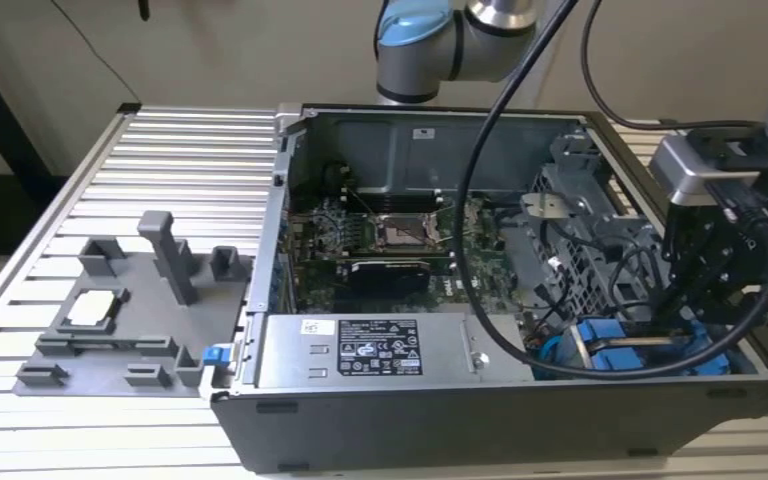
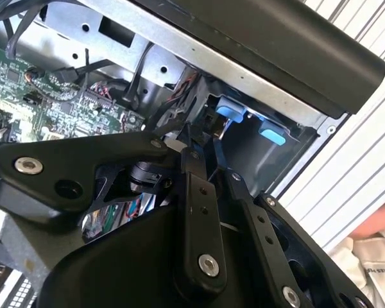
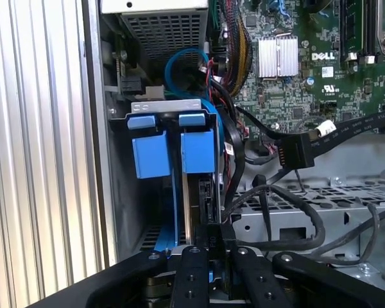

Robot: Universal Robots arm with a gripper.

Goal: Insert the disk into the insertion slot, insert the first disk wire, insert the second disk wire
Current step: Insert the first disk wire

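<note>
The disk (image 3: pixel 197 151) stands in the drive bay at a corner of the open computer case (image 1: pixel 491 425). It shows mainly as the bright blue ends of its carrier, two blue blocks side by side under a silver plate in the first wrist view. In the exterior view that blue (image 1: pixel 614 350) lies low at the case's near corner on the exterior view's right, and in the second wrist view the blue tabs (image 2: pixel 230 109) sit just inside the case wall. The hand (image 3: pixel 215 234) reaches down into the same corner, right by the carrier. In the exterior view it (image 1: pixel 700 305) hangs above and a little toward the exterior view's right of the blue. Its fingers (image 3: pixel 196 256) are pressed nearly together, with only a narrow dark gap between them. A dark upright piece (image 3: pixel 205 199) rises just past the tips, and the fingers pinch it. A blue strip (image 3: pixel 170 221) runs from between the carrier's blocks toward the hand, passing just beside the fingers. Black cables (image 3: pixel 289 192) loop over the metal cage near the hand, and a blue cable (image 3: pixel 179 61) curls beyond the disk, toward the motherboard (image 1: pixel 398 240). The case rests on a slatted bench (image 1: pixel 171 150), where a grey fixture (image 1: pixel 117 310) lies well apart from the hand.
</note>
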